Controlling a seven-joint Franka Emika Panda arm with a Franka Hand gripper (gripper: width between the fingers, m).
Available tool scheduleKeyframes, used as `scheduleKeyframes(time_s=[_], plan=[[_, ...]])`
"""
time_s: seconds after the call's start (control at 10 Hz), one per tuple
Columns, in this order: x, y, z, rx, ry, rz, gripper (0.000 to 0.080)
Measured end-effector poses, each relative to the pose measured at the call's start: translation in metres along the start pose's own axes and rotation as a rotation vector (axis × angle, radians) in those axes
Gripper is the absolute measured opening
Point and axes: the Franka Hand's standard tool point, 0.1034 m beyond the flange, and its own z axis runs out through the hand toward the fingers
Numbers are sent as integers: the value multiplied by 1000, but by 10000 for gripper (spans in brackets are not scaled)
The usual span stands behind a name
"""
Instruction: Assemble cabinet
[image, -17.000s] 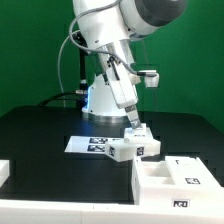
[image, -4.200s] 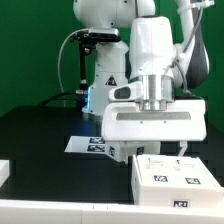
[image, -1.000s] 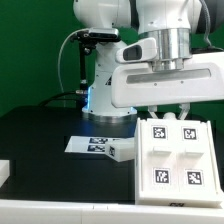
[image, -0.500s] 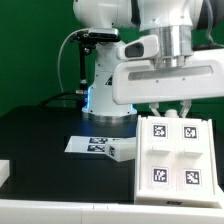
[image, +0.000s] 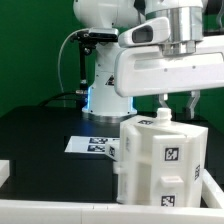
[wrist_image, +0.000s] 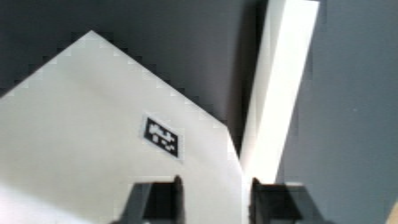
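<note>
The cabinet (image: 145, 165) is a tall white box with square tags on its side. It stands upright near the table's front, at the exterior view's right, with one corner turned toward the camera. My gripper (image: 178, 108) comes down on its top edge and is shut on a wall of the box. In the wrist view the tagged white cabinet wall (wrist_image: 107, 130) runs between my two dark fingers (wrist_image: 160, 200), with the gripper (wrist_image: 217, 200) closed on it.
The marker board (image: 92, 143) lies flat behind the cabinet. A small white part (image: 118, 151) sits at its near edge. Another white piece (image: 4, 172) shows at the left edge. A white rail (image: 60, 211) runs along the table's front.
The cabinet in my gripper has been tipped up: it lay on its side, now it stands upright.
</note>
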Motion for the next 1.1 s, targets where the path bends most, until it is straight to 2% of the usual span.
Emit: scheduleKeyframes(time_s=[0.5,0.6,0.8,0.9,1.0,1.1], plan=[[-2,1,5,0,-9,5,139],[-4,1,5,0,-11,12,352],[-37,-2,3,-5,-40,108,625],[-53,-3,1,-8,-52,142,625],[-56,0,1,-8,-52,149,760],[-56,0,1,-9,-53,148,787]])
